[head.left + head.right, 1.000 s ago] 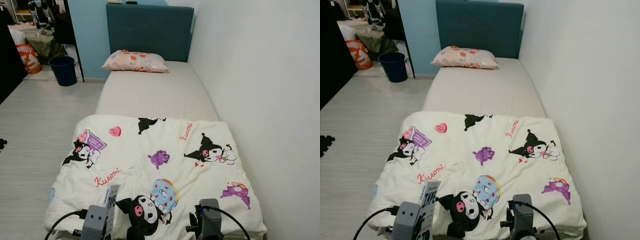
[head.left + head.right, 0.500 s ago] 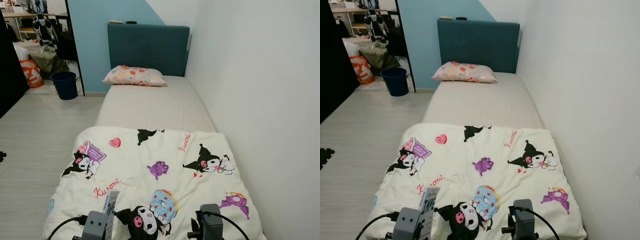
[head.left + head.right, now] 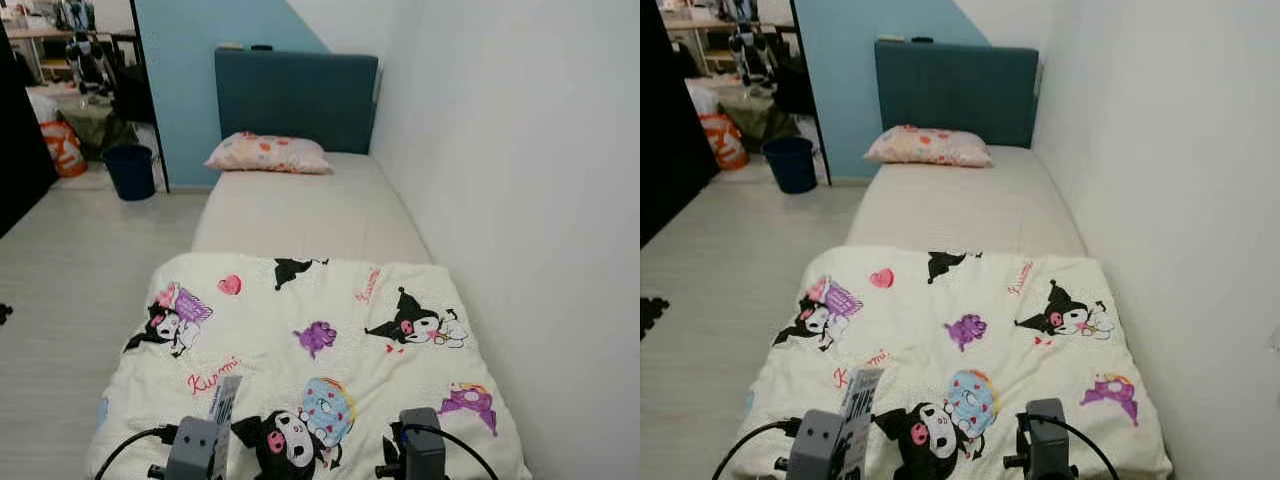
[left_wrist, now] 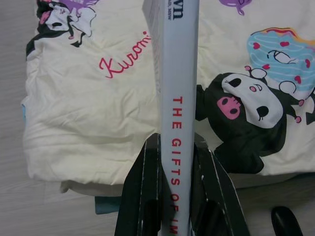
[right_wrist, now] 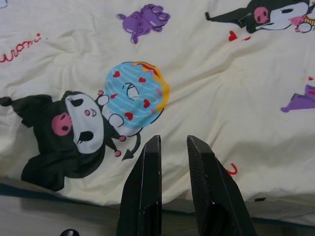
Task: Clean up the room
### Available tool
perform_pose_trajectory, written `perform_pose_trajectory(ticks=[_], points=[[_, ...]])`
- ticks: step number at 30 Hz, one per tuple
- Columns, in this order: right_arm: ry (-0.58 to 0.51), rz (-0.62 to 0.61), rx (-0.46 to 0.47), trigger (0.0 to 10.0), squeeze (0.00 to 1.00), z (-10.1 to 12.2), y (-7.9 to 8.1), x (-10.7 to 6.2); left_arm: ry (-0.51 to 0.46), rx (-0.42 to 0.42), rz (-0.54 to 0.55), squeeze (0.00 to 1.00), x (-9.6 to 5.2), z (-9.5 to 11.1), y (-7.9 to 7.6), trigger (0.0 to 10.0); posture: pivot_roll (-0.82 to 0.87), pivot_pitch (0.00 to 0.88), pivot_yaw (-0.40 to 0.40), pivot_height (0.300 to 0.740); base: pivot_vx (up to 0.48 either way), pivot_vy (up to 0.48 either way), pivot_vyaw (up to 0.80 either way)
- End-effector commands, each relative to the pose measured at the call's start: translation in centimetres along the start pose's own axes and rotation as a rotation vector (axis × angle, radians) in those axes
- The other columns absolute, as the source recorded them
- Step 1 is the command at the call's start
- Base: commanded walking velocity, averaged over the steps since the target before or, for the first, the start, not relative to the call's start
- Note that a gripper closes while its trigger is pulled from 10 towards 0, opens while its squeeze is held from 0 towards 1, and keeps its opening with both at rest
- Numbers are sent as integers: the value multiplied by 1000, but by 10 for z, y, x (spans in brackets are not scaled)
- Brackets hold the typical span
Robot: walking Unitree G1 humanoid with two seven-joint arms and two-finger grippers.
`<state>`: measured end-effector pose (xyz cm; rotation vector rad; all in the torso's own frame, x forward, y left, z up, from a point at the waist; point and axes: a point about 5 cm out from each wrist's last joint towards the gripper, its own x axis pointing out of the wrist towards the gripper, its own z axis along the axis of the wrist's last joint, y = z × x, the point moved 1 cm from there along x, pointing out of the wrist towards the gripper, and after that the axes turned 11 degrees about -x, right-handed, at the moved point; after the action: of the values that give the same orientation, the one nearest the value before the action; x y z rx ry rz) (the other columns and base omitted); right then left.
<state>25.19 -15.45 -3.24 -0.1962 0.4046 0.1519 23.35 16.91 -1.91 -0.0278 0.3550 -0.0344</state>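
The left hand (image 4: 174, 196) held a thin grey book (image 4: 176, 98) tight between its two black fingers, spine up, over the near end of the cartoon blanket (image 3: 300, 340) on the bed (image 3: 300, 200). The right hand (image 5: 172, 152) hung beside it, fingers close together, holding nothing.

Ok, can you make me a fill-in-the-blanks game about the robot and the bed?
1. The left gripper is shut on a ____.
2. The cartoon blanket covers the ____ end of the bed.
3. The pillow lies just in front of the dark blue ____.
4. The right gripper is holding ____.

Missing words: book; near; headboard; nothing
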Motion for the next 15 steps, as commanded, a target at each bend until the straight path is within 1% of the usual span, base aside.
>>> perform_pose_trajectory(ticks=[1, 2, 3, 4, 9, 11, 15], points=[[5, 5, -8, 10000, 0, 2, -2, 2, -19, 0, 2, 0, 5, 6, -2, 10000, 38, 78, -66, 728, 0, 0, 0], [5, 5, -8, 10000, 0, 2, -2, 2, -19, 0, 2, 0, 5, 6, -2, 10000, 38, 78, -66, 728, 0, 0, 0], [-4, 4, -9, 10000, 0, 5, -3, 3, -28, 0, 2, 0, 5, 9, -2, 10000, 33, 150, -66, 728, 0, 0, 0], [-8, -5, -5, 10000, 0, 5, -4, 3, -31, 0, 1, 0, 3, 9, -1, 10000, 26, 166, -60, 728, 0, 0, 0], [-9, -31, 10, 10000, 0, 3, -8, 0, -26, 2, -1, 0, -2, 6, -1, 10000, 25, 173, -54, 728, 0, 0, 0], [-9, -38, 12, 10000, 0, 2, -9, -1, -25, 4, -2, 0, -4, 6, 0, 10000, 24, 192, -48, 728, 0, 0, 0], [-5, -36, 10, 10000, 0, 0, -8, -3, -36, 5, 7, 0, -5, 7, 1, 10000, 27, 190, -48, 728, 0, 0, 0]])
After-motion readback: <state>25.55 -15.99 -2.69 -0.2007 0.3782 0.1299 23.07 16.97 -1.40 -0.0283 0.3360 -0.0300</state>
